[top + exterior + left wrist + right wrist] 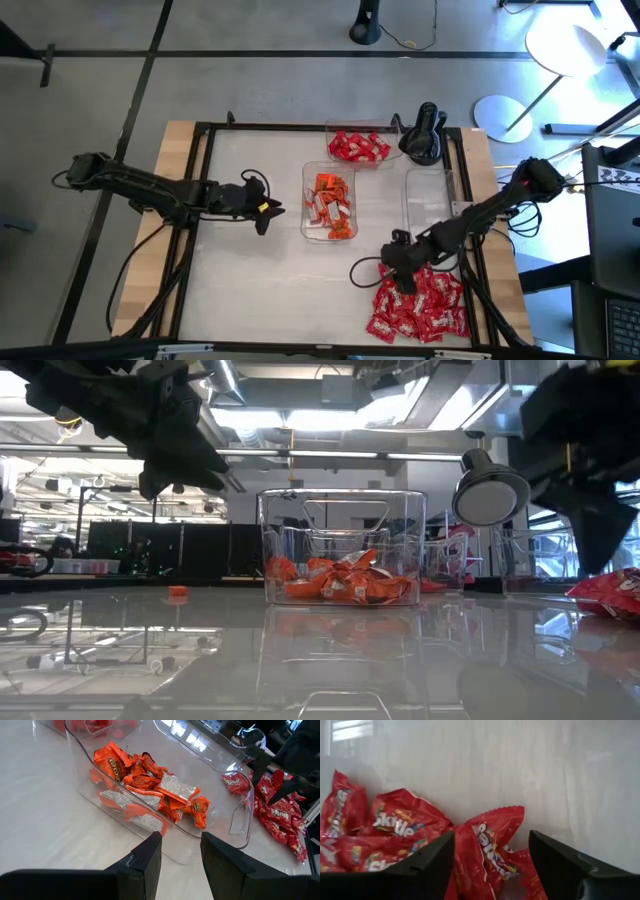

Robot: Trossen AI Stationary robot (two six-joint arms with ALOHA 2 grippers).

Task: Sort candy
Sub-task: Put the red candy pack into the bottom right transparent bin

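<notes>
A pile of red candy [425, 310] lies loose on the table at the near right. My right gripper [402, 278] points down at the pile's far left edge, open, its fingers on either side of one red packet [490, 845]. Orange candy [150, 790] fills the clear middle tray [306, 205]. More red candy [358, 147] lies in a far tray. My left gripper [181, 850] hovers left of the middle tray, open, with nothing between its fingers. My right gripper comes at the pile from above, slanting, with one red packet's crimped end [492, 827] showing in the gap between its open fingers. Whether the fingers [432, 862] touch the packets, I cannot tell.
An empty clear tray [425, 200] stands between the middle tray and the table's right edge. A black object [422, 135] sits at the far right. Black frame rails [200, 200] run along the table's sides. Bare tabletop lies near the front, left of the pile.
</notes>
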